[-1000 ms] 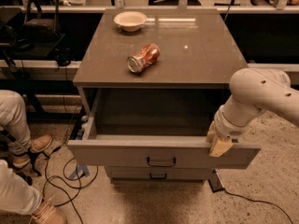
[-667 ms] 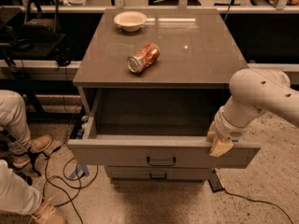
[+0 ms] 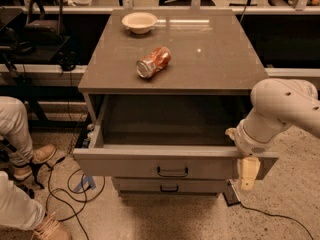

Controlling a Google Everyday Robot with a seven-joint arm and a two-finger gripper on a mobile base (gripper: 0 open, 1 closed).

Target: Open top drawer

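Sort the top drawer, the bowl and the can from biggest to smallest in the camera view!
1. The top drawer looks by far the biggest. It stands open.
2 and 3. The can and the bowl look about alike. The bowl sits farther back, so I won't rank them.
The gripper is at the drawer front's right end.

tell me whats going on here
A robot arm has its gripper at the right end of the front of the top drawer, which stands well open. A dented can lies on its side and a bowl sits on the cabinet top. A person's legs are at the left.
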